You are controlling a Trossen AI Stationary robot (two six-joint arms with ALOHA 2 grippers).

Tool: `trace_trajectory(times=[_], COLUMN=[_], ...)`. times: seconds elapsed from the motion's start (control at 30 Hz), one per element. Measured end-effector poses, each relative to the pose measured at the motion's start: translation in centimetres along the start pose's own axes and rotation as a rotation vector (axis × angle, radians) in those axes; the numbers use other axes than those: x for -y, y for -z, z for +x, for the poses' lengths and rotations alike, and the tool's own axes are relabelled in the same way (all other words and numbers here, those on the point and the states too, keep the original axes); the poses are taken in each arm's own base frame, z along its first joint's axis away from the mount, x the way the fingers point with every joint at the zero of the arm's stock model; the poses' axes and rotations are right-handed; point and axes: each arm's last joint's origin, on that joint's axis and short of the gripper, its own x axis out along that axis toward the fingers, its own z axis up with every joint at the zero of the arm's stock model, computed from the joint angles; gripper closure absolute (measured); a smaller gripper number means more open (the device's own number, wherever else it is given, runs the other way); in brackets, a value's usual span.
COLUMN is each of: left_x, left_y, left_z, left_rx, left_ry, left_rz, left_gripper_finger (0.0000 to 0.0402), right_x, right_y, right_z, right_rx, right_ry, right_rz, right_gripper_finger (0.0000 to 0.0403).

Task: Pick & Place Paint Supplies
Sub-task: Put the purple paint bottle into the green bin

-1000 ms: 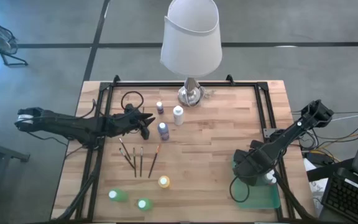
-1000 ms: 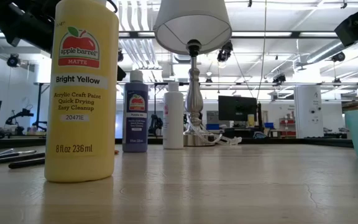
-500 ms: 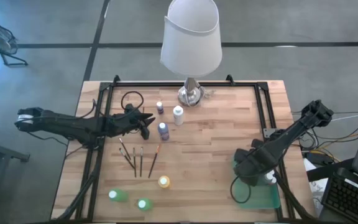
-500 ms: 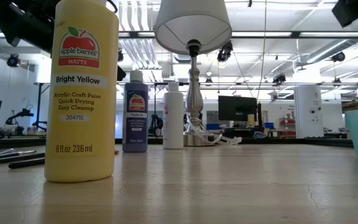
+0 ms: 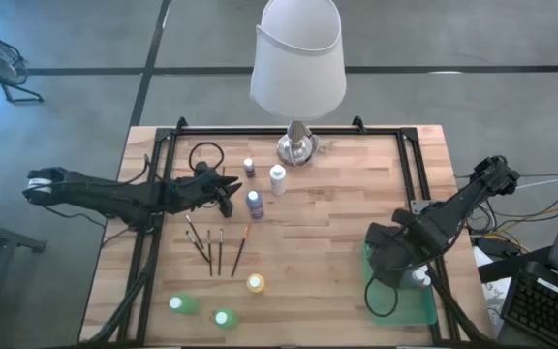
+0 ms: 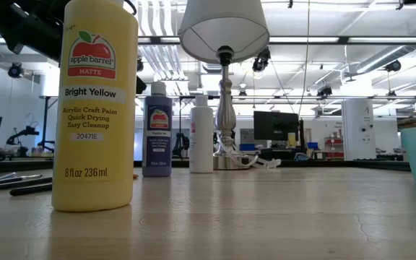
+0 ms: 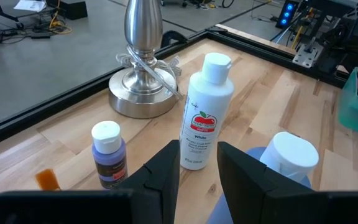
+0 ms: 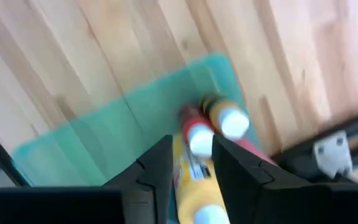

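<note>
My left gripper (image 5: 232,195) hovers open over the table's left middle, just left of a blue paint bottle (image 5: 255,202). Its wrist view shows a white bottle (image 7: 204,115), a small purple one (image 7: 109,155) and the blue bottle's cap (image 7: 294,151) standing ahead of the fingers. My right gripper (image 5: 387,262) is open above the green tray (image 5: 413,302). Red (image 8: 194,134), ochre (image 8: 225,118) and yellow (image 8: 194,186) bottles stand upright in the tray (image 8: 104,143). A yellow bottle (image 5: 255,283), two green ones (image 5: 182,304) and several brushes (image 5: 216,247) sit on the near left table.
A tall lamp with a white shade (image 5: 298,58) stands on its metal base (image 5: 296,147) at the far middle. A black cable loop (image 5: 205,155) lies far left. A dark frame (image 5: 419,170) borders the table. Bare wood lies between the brushes and the tray.
My right arm has risen above the tray, leaving the top right of the low view, and its gripper has shifted slightly toward the table's far edge. The left arm and the bottles have stayed still.
</note>
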Motion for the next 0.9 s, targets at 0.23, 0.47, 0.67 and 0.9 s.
trace_trajectory(times=[0.23, 0.47, 0.67, 0.9], left_x=[0.0, 0.0, 0.0, 0.0], left_y=[0.0, 0.0, 0.0, 0.0], left_z=[0.0, 0.0, 0.0, 0.0], left_rx=[0.0, 0.0, 0.0, 0.0], left_ry=[0.0, 0.0, 0.0, 0.0], left_rz=[0.001, 0.001, 0.001, 0.001], left_gripper_finger=[0.0289, 0.0289, 0.0289, 0.0289], right_x=[0.0, 0.4, 0.6, 1.0], right_y=[-1.2, -2.3, -3.1, -3.9], right_z=[-3.3, -6.3, -8.1, -7.5], right_rx=[0.265, 0.605, 0.828, 0.855], right_ry=[0.013, 0.148, 0.277, 0.359], right_rz=[-0.122, -0.235, -0.235, -0.202], right_gripper_finger=[0.0335, 0.0361, 0.0371, 0.0364])
